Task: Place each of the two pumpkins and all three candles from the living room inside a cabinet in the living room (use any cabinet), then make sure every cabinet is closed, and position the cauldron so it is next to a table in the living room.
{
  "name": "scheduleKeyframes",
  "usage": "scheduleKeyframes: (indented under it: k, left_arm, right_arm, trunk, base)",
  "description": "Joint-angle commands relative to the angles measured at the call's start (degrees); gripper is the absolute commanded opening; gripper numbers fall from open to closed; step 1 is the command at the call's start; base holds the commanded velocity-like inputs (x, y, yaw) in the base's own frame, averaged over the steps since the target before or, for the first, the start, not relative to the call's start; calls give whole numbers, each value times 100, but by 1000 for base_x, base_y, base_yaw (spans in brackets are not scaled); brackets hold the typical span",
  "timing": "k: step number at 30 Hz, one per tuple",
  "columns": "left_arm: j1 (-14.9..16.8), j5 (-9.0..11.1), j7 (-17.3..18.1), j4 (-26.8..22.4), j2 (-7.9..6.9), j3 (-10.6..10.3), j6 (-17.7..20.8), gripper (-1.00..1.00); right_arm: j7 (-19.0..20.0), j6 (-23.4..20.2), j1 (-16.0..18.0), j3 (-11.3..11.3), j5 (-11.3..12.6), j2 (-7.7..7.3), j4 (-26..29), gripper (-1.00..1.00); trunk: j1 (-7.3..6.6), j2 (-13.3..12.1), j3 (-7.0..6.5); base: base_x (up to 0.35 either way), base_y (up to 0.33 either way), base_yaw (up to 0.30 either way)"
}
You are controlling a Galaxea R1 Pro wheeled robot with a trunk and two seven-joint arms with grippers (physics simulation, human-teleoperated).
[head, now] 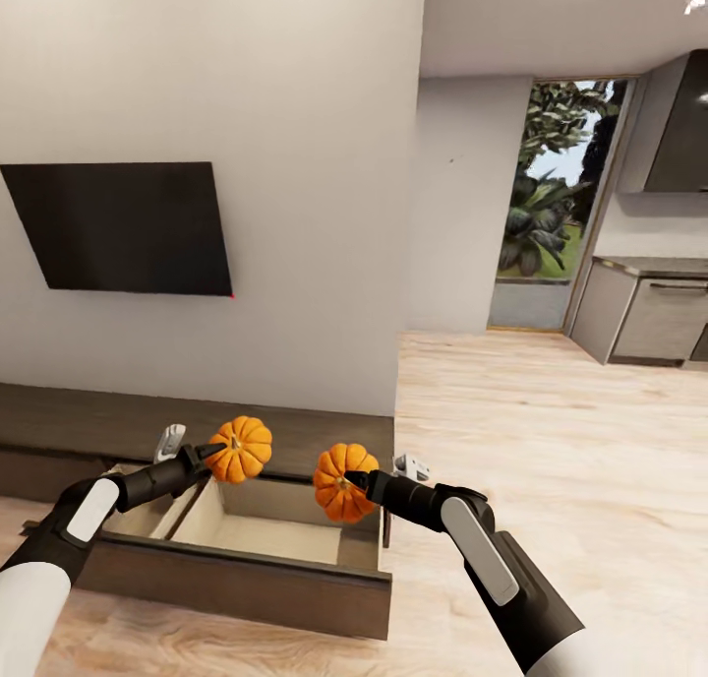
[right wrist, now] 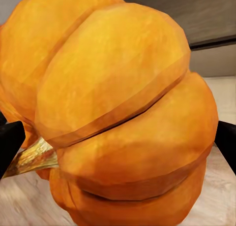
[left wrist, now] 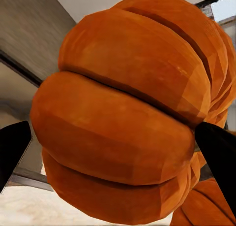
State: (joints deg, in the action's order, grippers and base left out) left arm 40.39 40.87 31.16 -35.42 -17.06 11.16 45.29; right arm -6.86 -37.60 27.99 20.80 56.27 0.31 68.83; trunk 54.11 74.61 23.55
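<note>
Currently, two pumpkins are being clamped, one by the left gripper [head: 218, 451] and one by the right gripper [head: 352, 480], and poised over the open drawer [head: 265, 534] for stowing.

Both arms share one look: a white outer segment nearest the camera, then a black forearm casing carrying a long, rounded pale-grey inlay panel. The left arm [head: 69, 534] tapers to a slim black wrist with a small light-grey bracket standing on it, and the right arm [head: 492, 549] has the same grey bracket. The fingers [left wrist: 12, 147] are matte black with blunt, flat-faced tips.
</note>
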Motion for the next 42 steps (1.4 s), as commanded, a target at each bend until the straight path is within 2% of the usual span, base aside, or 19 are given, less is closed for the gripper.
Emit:
scheduleKeyframes:
  k: [1, 17, 21, 24, 29, 36, 42]
  left_arm:
    - [4, 35, 13, 0, 1, 18, 42, -100]
    - [-3, 31, -68, -7, 1, 26, -3, -100]
    - [-9, 27, -446, -35, 4, 155, -204, -100]
    - [-12, 27, -687, -49, 20, 228, -429, -100]
    - [-13, 28, -753, -51, 41, 253, -714, -100]
    - [-13, -22, -767, -26, 75, 242, -941, -100]
    - [-13, -42, -944, -3, 65, 229, -913, -100]
  right_arm:
    - [-61, -11, 5, 3, 69, 3, 8, -100]
    - [-112, -47, 5, 13, 63, 13, -4, -100]
    - [-160, -58, 5, 6, 49, -7, -10, -100]
    - [-647, -48, 5, 12, 53, 13, -7, -100]
    - [-1244, -24, 5, 33, 59, 40, -6, -100]
    - [-1549, -9, 5, 54, 58, 54, -48, -100]
    - [-1618, 22, 12, 308, 53, 60, -90, -100]
  trunk:
    - [0, 4, 6]
    - [0, 4, 5]
    - [0, 4, 5]
    - [0, 4, 5]
    - [0, 4, 5]
    - [0, 4, 5]
    - [0, 4, 5]
  base:
    - [9, 317, -34]
    - [1, 310, -5]
    - [0, 109, 0]
    - [0, -40, 0]
    - [0, -119, 0]
    - [10, -116, 0]
    - [192, -28, 0]
